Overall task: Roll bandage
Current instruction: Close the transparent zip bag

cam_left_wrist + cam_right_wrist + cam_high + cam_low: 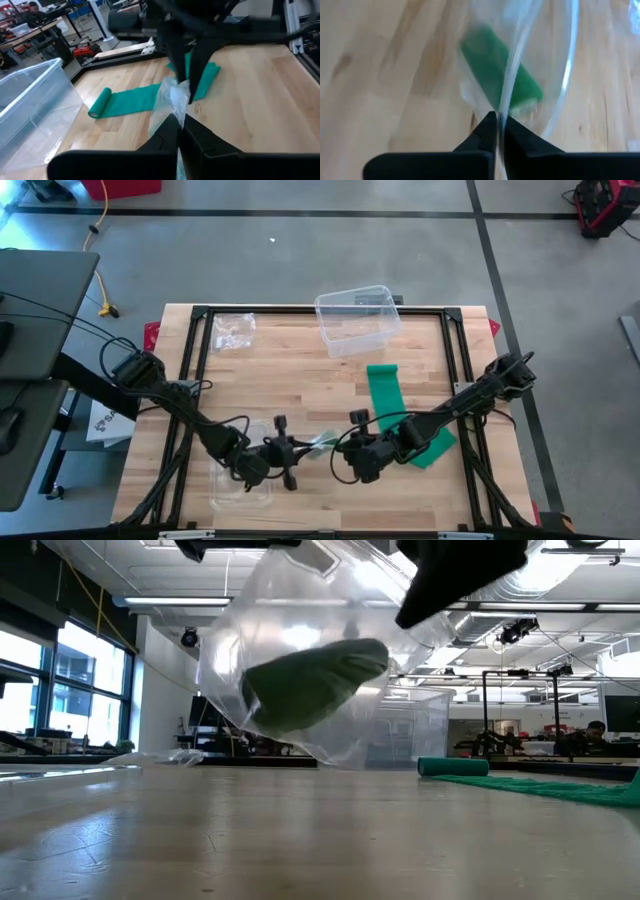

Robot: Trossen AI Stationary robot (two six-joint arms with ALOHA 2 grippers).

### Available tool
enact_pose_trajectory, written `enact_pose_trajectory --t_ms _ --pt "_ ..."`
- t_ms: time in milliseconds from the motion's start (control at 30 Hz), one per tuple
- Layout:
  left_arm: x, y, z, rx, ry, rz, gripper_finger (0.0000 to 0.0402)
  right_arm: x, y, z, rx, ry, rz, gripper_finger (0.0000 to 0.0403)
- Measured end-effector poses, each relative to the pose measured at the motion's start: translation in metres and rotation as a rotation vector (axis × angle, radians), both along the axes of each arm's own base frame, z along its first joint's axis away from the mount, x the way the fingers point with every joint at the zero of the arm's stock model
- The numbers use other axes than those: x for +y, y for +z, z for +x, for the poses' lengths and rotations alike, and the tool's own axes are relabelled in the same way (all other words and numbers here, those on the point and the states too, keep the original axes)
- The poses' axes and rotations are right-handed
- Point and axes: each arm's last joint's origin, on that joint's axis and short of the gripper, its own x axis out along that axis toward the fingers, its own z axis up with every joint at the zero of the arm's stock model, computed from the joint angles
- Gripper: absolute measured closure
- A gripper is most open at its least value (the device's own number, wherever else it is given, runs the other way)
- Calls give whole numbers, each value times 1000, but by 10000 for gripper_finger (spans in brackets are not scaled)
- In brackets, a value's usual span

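Note:
A clear plastic bag (pixel 300 660) with a rolled green bandage (pixel 315 680) inside hangs between my two grippers near the table's front middle (pixel 318 444). My left gripper (pixel 300 450) and my right gripper (pixel 338 450) face each other, both shut on the bag. A second green bandage (pixel 385 392) lies partly unrolled on the table's right half, its rolled end (pixel 100 102) toward the far side. My left gripper pinches the bag's clear film (pixel 176 107) between its two shut fingers, coming level from the table's left. The film is bunched at the fingertips. The bag is clear of the table. My right gripper pinches a gathered fold of the bag's film (pixel 501 107) between its two shut fingers, from the table's right. The green roll (pixel 500 70) sits inside the bag just beyond the fingertips. The bag hangs clear of the table, the roll tilted.
A clear plastic bin (pixel 356 318) stands at the far middle. A crumpled clear bag (pixel 232 330) lies at the far left, and another clear plastic piece (pixel 240 485) lies near the front edge under my left arm. A black frame (pixel 300 311) borders the table.

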Motion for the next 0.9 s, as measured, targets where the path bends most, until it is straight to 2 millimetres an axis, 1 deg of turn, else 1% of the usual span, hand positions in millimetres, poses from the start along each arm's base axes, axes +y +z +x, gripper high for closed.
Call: enact_pose_trajectory --t_ms 67,100,200,267,333,433,500,633,700,767,900 --pt "-1 2 0 5 -1 2 401 -1 2 -4 17 -11 2 378" --pt "-2 2 0 8 0 -2 401 -1 7 -5 17 -25 11 366" --pt "-1 1 0 17 8 -16 401 2 27 -7 -59 -52 85 323" --pt "-1 1 0 13 10 -24 401 8 36 -8 -107 -18 102 299" --pt "-1 1 0 14 5 -26 401 17 43 -8 -158 28 110 285" --pt "-1 1 0 16 1 -28 401 25 55 -5 -251 75 135 280" --pt "-1 1 0 19 -8 -31 401 27 59 -3 -294 92 141 279" --pt "-2 1 0 22 -13 -32 401 26 58 -5 -279 104 99 279" --pt "-2 0 0 24 -15 -32 401 24 56 -7 -259 73 64 279" --pt "-2 0 0 24 -18 -33 402 23 56 -7 -265 50 67 279" --pt "-3 5 1 24 -33 -12 401 24 64 5 -388 38 136 279"
